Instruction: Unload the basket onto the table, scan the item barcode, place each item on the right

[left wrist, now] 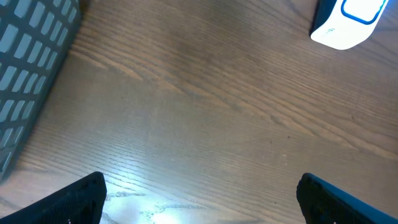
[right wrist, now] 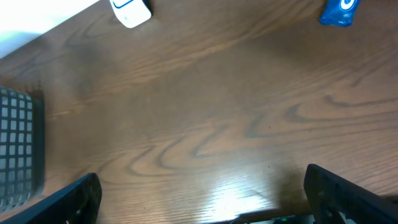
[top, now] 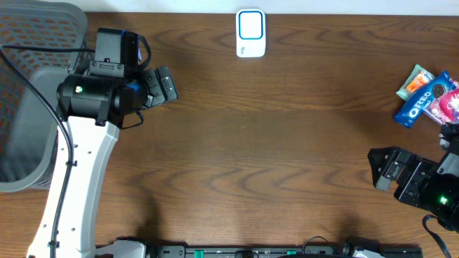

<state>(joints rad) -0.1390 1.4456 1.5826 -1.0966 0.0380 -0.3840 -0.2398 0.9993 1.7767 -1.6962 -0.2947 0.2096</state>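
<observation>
A white barcode scanner (top: 251,34) with a blue-outlined window stands at the table's far edge, also seen in the left wrist view as the scanner (left wrist: 348,22) and in the right wrist view as the scanner (right wrist: 130,11). Snack items lie at the right edge: a blue Oreo pack (top: 419,100), a green-orange pack (top: 414,82) and a pink pack (top: 449,104). The Oreo pack (right wrist: 339,11) shows at the top of the right wrist view. My left gripper (top: 161,84) (left wrist: 202,202) hangs open and empty at the left. Near the right front, my right gripper (top: 378,168) (right wrist: 205,199) is open and empty, well short of the snacks.
A grey mesh basket (top: 32,93) stands at the table's left edge, beside the left arm; the same basket (left wrist: 31,62) (right wrist: 18,149) appears in both wrist views. Bare wooden table (top: 272,143) lies between the two grippers.
</observation>
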